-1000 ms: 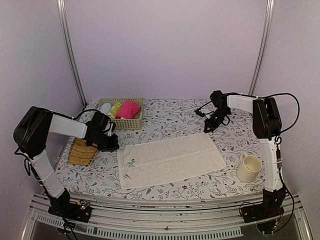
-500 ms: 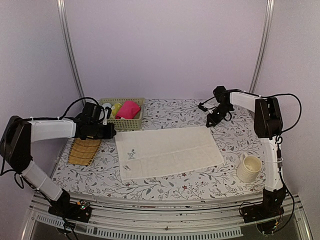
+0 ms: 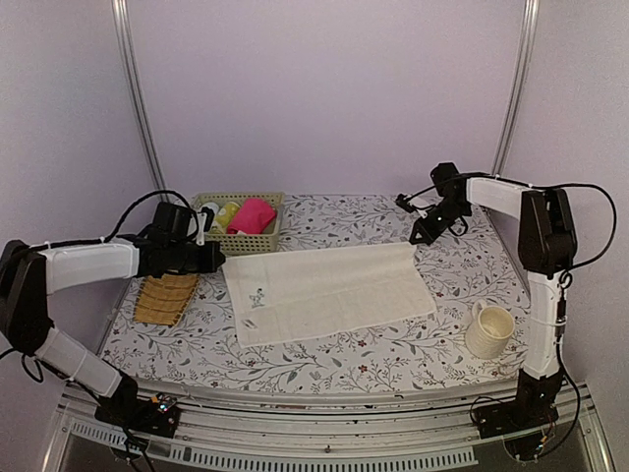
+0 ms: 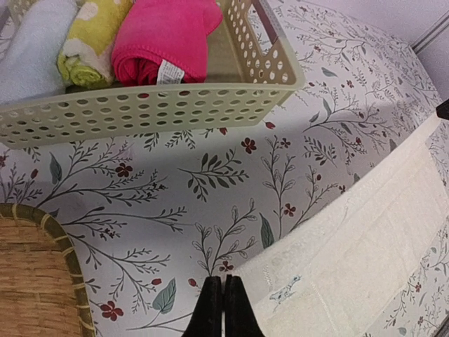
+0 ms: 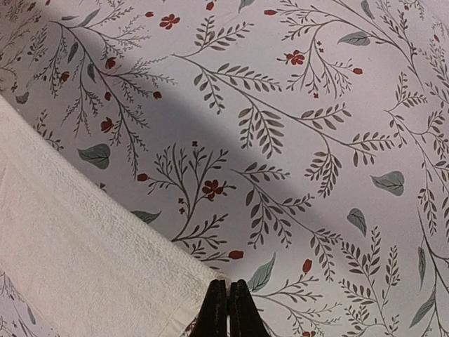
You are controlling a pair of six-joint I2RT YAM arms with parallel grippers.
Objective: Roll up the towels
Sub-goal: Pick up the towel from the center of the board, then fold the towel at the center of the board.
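Note:
The cream-white towel (image 3: 329,290) lies spread across the middle of the flowered table, its far edge held up by both grippers. My left gripper (image 3: 218,260) is shut on its far left corner. In the left wrist view that gripper (image 4: 223,281) pinches the corner of the towel (image 4: 365,253) just beside a small blue embroidered bird. My right gripper (image 3: 418,238) is shut on the far right corner, and the right wrist view shows its tips (image 5: 229,284) closed at the towel's hemmed corner (image 5: 70,260). The pink towel (image 3: 254,214) sits rolled in the basket, its white tag showing (image 4: 165,38).
A perforated basket (image 3: 241,241) stands at the back left and also holds a yellow-green roll (image 4: 91,35) and a pale blue roll (image 4: 31,49). A woven straw mat (image 3: 165,298) lies under the left arm. A cream mug (image 3: 488,330) stands at the front right.
Both grippers moved up, lifting the towel's far edge. The left gripper closed on its corner. The cream towel slid back and now lies straighter.

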